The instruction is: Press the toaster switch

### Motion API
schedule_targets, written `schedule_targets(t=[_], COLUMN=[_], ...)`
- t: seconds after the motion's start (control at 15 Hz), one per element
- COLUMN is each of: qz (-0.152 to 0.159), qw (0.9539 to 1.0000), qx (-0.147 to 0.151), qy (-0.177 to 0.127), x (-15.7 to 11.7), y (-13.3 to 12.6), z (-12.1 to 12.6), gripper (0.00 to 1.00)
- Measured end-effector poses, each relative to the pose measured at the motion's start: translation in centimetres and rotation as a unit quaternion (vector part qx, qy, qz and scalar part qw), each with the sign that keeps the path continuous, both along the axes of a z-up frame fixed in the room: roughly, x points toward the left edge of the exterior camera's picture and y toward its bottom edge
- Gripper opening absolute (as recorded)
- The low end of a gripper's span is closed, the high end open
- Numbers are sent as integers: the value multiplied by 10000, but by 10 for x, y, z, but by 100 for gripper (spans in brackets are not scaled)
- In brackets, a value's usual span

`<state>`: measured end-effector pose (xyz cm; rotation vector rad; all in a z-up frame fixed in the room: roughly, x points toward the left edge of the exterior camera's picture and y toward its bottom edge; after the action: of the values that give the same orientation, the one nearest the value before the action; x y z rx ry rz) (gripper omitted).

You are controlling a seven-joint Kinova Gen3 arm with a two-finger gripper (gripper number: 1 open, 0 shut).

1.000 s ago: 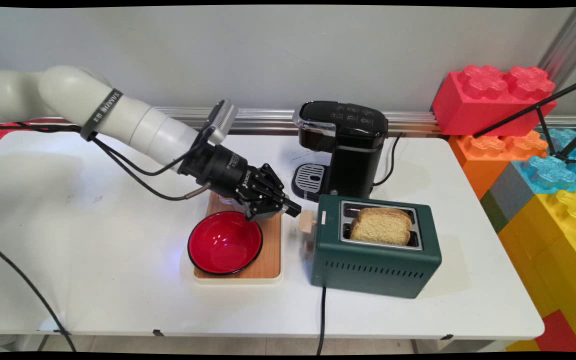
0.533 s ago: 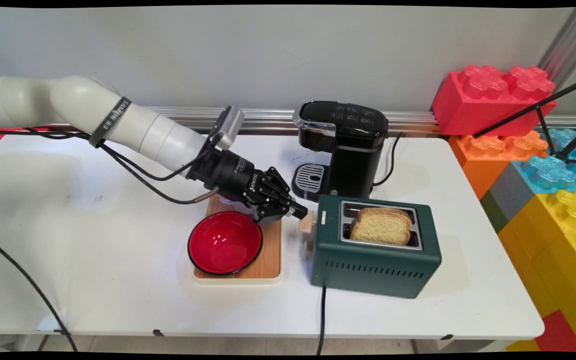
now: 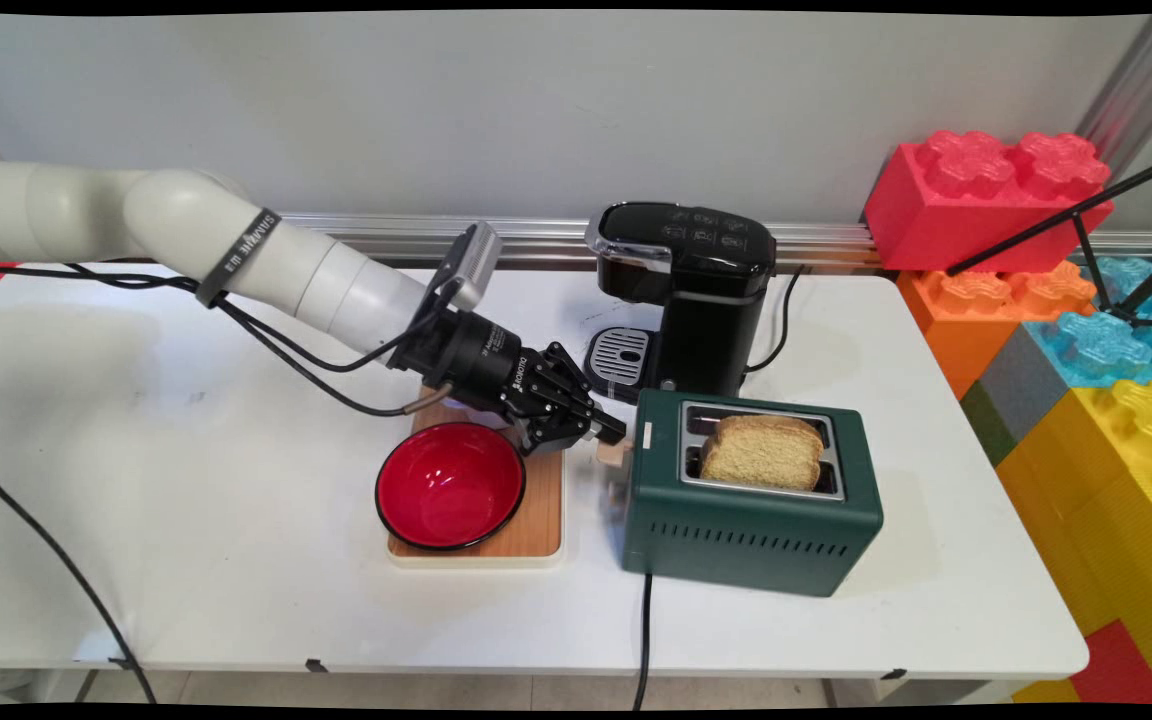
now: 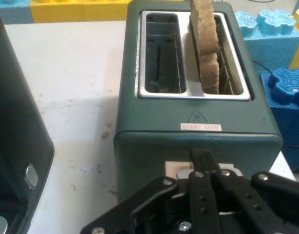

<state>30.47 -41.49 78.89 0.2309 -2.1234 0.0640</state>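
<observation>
Since the earlier frames your tool (image 3: 616, 432) has travelled rightward a little and now has its tips at the pale wooden lever (image 3: 614, 454) on the green toaster's (image 3: 751, 520) end face; a second ago it hung just short of the lever.

Start with the tabletop (image 3: 186, 500), which carries everything beneath and around the tool. Directly ahead of the tool stands the green toaster (image 4: 198, 136), the biggest thing near it, with one slice of bread (image 3: 762, 452) standing upright in a slot; in the hand view the bread (image 4: 207, 44) is in the right-hand slot and the left-hand slot holds nothing. Beyond the tool, toward the wall, is the black coffee machine (image 3: 686, 290), its drip tray just beside the tool's knuckles. Behind and below the tool lies the wooden board (image 3: 536, 520) with the red bowl (image 3: 450, 485) sitting on it.

Now the tool (image 4: 201, 158) itself: you can see in the hand view that its two fingers are pressed together, side by side, with nothing between them. Their tips meet the top of the lever (image 4: 176, 169), which sticks out from the toaster's end wall.
</observation>
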Motion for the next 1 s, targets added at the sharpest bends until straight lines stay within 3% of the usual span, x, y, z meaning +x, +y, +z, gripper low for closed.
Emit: schedule_targets(t=[1.0], qz=[-32], qw=[9999], qx=[52], qy=[-137], x=[-2], y=[-2], z=[-25], gripper=[0])
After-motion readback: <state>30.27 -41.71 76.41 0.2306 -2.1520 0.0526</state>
